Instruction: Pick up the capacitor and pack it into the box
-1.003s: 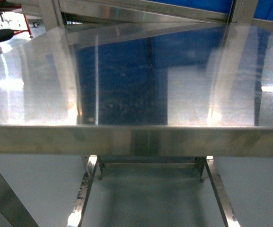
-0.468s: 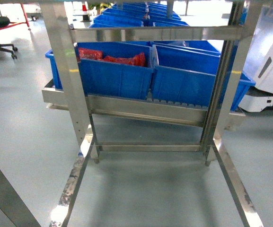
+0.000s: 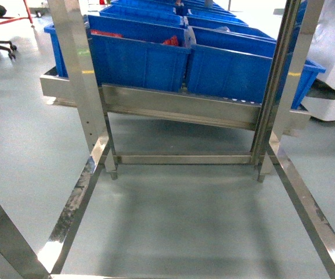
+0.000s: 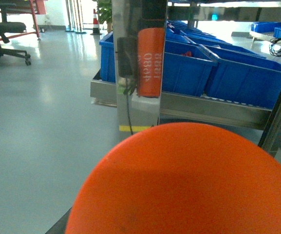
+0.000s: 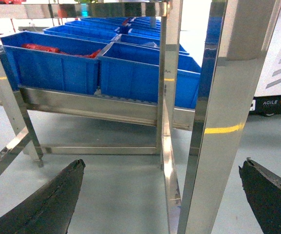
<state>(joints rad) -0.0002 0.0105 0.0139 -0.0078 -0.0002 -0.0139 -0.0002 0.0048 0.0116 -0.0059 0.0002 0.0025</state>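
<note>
Fingers (image 5: 47,204) of the right gripper (image 5: 159,195) stand wide apart before blue plastic bins (image 5: 52,66); an orange dome (image 4: 184,183) hides the left gripper's state.

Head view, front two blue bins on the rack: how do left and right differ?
The left bin shows red packs at its rim; the right bin shows none from here. The left bin sits higher in the picture than the right bin, along a slanting rail. Both are blue, open-topped, side by side.
</note>
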